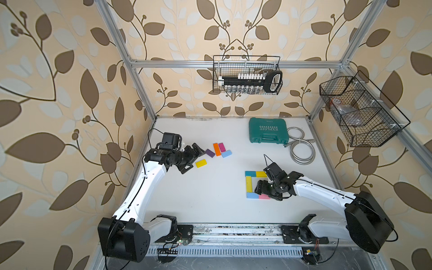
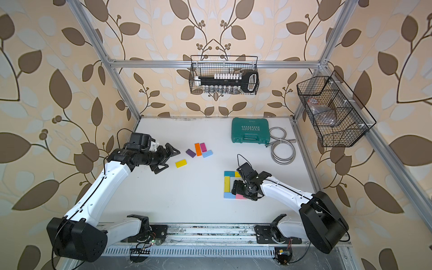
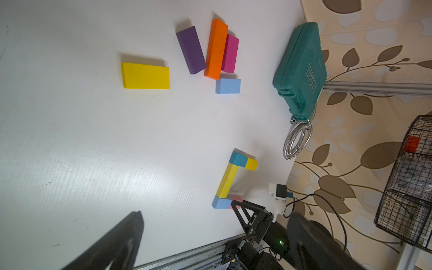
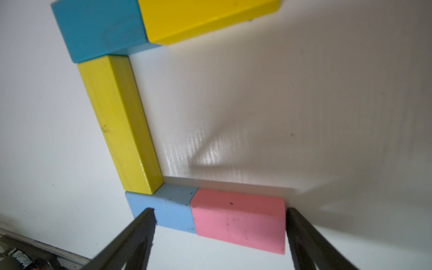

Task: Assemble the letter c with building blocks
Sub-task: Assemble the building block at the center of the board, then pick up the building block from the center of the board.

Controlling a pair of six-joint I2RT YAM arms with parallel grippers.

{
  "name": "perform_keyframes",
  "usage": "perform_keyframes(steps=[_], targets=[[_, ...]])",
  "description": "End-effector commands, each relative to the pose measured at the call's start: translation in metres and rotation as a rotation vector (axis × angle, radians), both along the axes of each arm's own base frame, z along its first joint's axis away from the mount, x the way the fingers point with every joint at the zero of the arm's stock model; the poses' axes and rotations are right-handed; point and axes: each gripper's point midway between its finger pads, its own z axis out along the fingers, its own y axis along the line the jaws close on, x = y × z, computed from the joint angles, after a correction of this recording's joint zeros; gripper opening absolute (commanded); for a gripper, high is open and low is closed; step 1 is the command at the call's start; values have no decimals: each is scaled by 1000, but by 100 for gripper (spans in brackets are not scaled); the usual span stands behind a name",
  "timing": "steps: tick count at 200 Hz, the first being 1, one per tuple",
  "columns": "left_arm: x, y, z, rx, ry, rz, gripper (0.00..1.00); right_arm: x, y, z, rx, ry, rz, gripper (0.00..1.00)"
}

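Right gripper [image 4: 219,212], fingers [image 4: 140,233] spread wide, hangs over the lower arm of a block letter C. The fingers straddle the pink block [image 4: 238,219], one tip over the adjoining light blue block [image 4: 170,210] and the other just beside the pink block's free end, with no grip to be seen. Those two blocks lie end to end. A long yellow bar [image 4: 119,121] forms the spine, and a teal block [image 4: 98,28] and a short yellow block [image 4: 201,16] form the upper arm.

The C lies on the right of the white tabletop [image 1: 210,198]. At the left, the left gripper [image 1: 196,160] hovers with fingers fully apart and empty. Near it lie a loose yellow block [image 1: 201,163], a purple block [image 1: 210,153], an orange bar [image 1: 217,149] touching a magenta block [image 1: 221,147], and a second light blue block [image 1: 226,153]. A green tool case [image 1: 268,130] and a coiled metal hose [image 1: 301,149] sit at the far right.
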Motion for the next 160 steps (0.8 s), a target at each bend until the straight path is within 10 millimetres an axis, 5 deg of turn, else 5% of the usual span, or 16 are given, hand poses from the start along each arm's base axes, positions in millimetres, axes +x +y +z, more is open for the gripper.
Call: perform_keyframes(steps=[1,39,87,116,160], targets=[[2,-3,10,-4,-37,-6,99,-2,1,3,0,4,0,85],[4,1,0,31,-23,-6,99,10,-2,45,3,-100,-31,85],[31,35,-35,281,87,45,99,68,32,106,-58,-235,128,85],[49,59,-63,447,177,66,99,96,60,116,-70,-244,176,84],[69,56,-104,480,332,14,99,108,85,107,-30,-229,185,84]])
